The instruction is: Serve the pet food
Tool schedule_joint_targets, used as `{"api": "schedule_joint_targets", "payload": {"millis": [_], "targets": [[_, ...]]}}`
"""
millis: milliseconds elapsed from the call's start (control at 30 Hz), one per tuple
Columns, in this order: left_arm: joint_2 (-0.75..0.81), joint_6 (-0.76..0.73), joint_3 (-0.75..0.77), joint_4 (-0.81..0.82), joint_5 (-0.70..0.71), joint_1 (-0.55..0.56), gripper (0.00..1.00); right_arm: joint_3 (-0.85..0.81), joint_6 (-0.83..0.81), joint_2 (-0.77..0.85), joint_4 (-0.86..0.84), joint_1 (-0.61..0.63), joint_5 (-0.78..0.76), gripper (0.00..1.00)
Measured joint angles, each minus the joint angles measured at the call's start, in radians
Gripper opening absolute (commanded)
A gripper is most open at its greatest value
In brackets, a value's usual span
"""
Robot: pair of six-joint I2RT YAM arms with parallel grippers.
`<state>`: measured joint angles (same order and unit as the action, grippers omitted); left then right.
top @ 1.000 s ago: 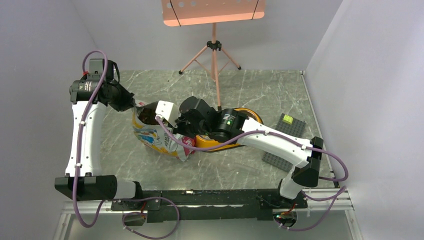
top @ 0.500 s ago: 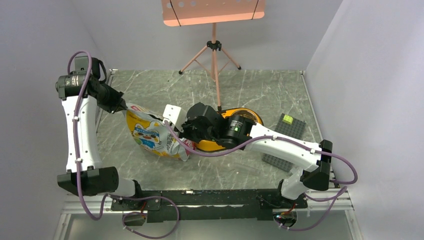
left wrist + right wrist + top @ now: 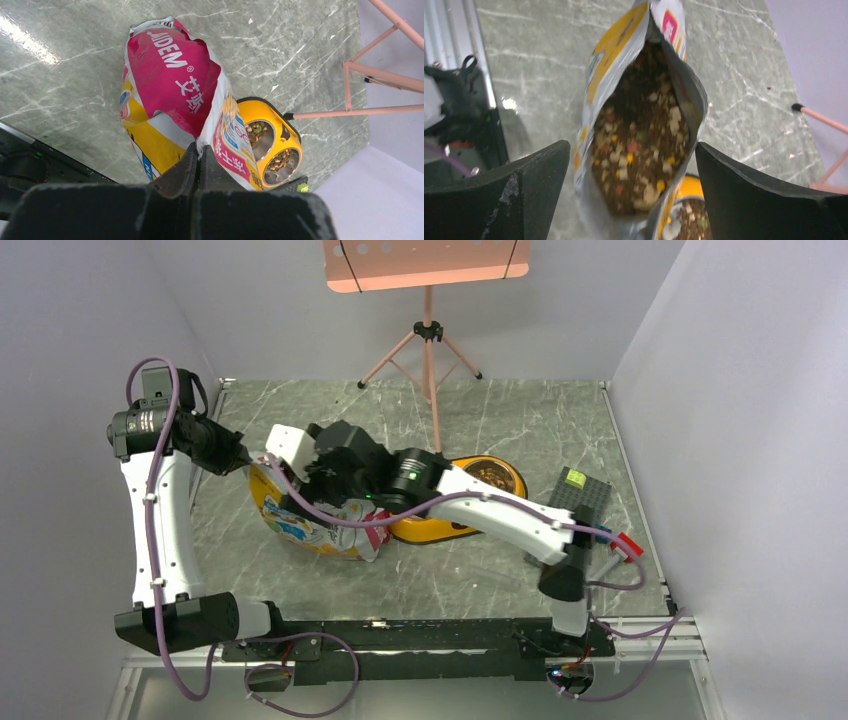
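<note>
Brown kibble with pale, red and green bits, the pet food (image 3: 639,145), lies inside its open bag (image 3: 172,75). The bag leans on the grey marbled counter (image 3: 65,55), just beside the yellow feeder (image 3: 246,106), and both steel bowls of the feeder already hold some kibble. The left fingers (image 3: 199,162) are clenched on the bag's upper edge. The right fingers (image 3: 744,180) are spread wide above the open mouth and grasp nothing. To do this step well, I think the right fingers should take the opposite lip or the bottom. Then the bag can tip slowly over a bowl, so nothing spills on the counter. On the magenta panel I read "AIDEM", with Chinese characters beside it; the smaller print is too blurred.
</note>
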<state>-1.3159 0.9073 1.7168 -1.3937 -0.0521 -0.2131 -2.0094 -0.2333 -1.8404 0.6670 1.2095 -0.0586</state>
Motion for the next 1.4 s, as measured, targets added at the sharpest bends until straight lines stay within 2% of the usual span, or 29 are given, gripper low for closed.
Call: {"api": "schedule_joint_targets", "payload": {"millis": [167, 233, 300, 333, 367, 400, 433, 633, 733, 800, 900, 1033, 1100, 1200, 1233, 1300, 1333, 1400], "targets": [[0.02, 0.0, -0.012, -0.003, 0.004, -0.003, 0.0, -0.13, 0.0, -0.174, -0.022, -0.016, -0.019, 0.99], [0.02, 0.0, -0.012, -0.003, 0.005, -0.003, 0.0, -0.14, 0.001, -0.21, -0.018, -0.026, -0.037, 0.9], [0.021, 0.002, -0.012, -0.002, 0.005, -0.003, 0.0, -0.138, 0.005, -0.211, -0.007, -0.031, -0.047, 0.75], [0.021, 0.006, -0.012, -0.001, 0.005, -0.003, 0.0, -0.138, 0.01, -0.206, -0.001, -0.031, -0.051, 0.64], [0.021, 0.012, -0.012, 0.001, 0.005, -0.003, 0.0, -0.137, 0.016, -0.203, 0.009, -0.031, -0.058, 0.46], [0.021, 0.016, -0.012, 0.001, 0.006, -0.003, 0.0, -0.135, 0.019, -0.198, 0.021, -0.029, -0.068, 0.14], [0.021, 0.023, -0.012, -0.001, 0.013, -0.003, 0.0, -0.126, 0.021, -0.191, 0.031, -0.026, -0.074, 0.0], [0.003, 0.031, 0.028, -0.063, 0.013, -0.006, 0.02, -0.013, 0.015, -0.121, -0.005, -0.014, -0.066, 0.0], [0.007, 0.029, 0.027, -0.073, 0.01, -0.01, 0.4, -0.013, 0.016, -0.118, -0.004, -0.016, -0.055, 0.0], [0.042, 0.034, -0.027, -0.016, 0.008, -0.021, 0.54, -0.037, 0.018, -0.127, 0.032, -0.019, -0.046, 0.0], [0.135, 0.045, -0.154, 0.067, -0.035, -0.036, 0.61, -0.075, 0.028, -0.141, 0.075, -0.026, -0.032, 0.0], [0.224, 0.067, -0.24, 0.107, -0.092, 0.039, 0.64, -0.084, 0.032, -0.145, 0.092, -0.029, -0.02, 0.0], [0.244, 0.084, -0.247, 0.13, -0.111, 0.077, 0.61, -0.085, 0.034, -0.145, 0.094, -0.029, -0.018, 0.0], [0.269, 0.117, -0.284, 0.167, -0.133, 0.109, 0.45, -0.088, 0.035, -0.145, 0.097, -0.028, -0.018, 0.02], [0.274, 0.132, -0.3, 0.175, -0.137, 0.117, 0.29, -0.088, 0.035, -0.145, 0.098, -0.028, -0.019, 0.08], [0.273, 0.159, -0.325, 0.185, -0.143, 0.13, 0.05, -0.088, 0.038, -0.145, 0.101, -0.026, -0.024, 0.16], [0.268, 0.155, -0.336, 0.185, -0.138, 0.135, 0.0, -0.088, 0.037, -0.145, 0.104, -0.025, -0.032, 0.2], [0.265, 0.164, -0.344, 0.192, -0.116, 0.136, 0.0, -0.087, 0.039, -0.137, 0.119, -0.024, -0.045, 0.26]]}}
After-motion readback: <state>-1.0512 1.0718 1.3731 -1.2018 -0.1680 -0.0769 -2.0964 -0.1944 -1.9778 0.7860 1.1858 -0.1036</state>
